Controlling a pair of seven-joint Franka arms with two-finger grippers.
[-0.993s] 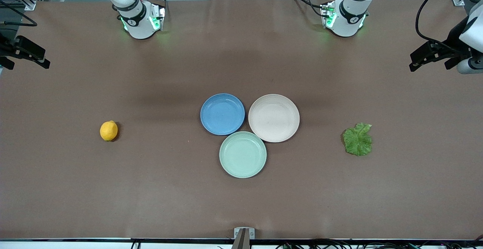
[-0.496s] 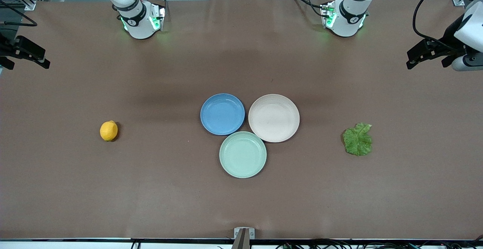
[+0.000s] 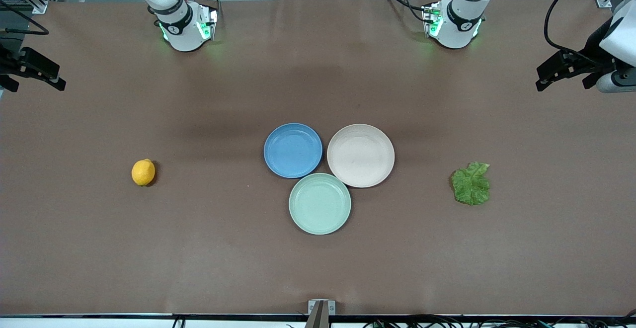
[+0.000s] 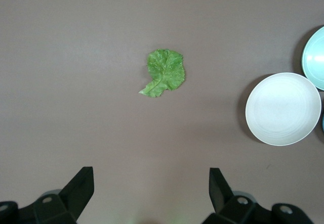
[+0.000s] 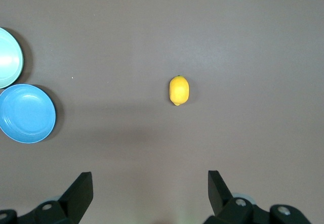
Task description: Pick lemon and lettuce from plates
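Observation:
The lemon (image 3: 143,172) lies on the bare table toward the right arm's end; it also shows in the right wrist view (image 5: 178,90). The lettuce (image 3: 471,184) lies flat on the table toward the left arm's end and shows in the left wrist view (image 4: 164,72). The blue plate (image 3: 293,150) and the beige plate (image 3: 360,155) sit side by side mid-table, both empty. My left gripper (image 3: 547,77) is open and empty, high over the left arm's end. My right gripper (image 3: 47,75) is open and empty, high over the right arm's end.
A pale mint-green plate (image 3: 319,204), empty, touches both plates and lies nearer to the front camera. The two arm bases (image 3: 184,27) stand along the table's edge farthest from the front camera. A brown cloth covers the table.
The left gripper has shifted slightly over its end of the table. The right arm, lemon, lettuce and plates have not moved.

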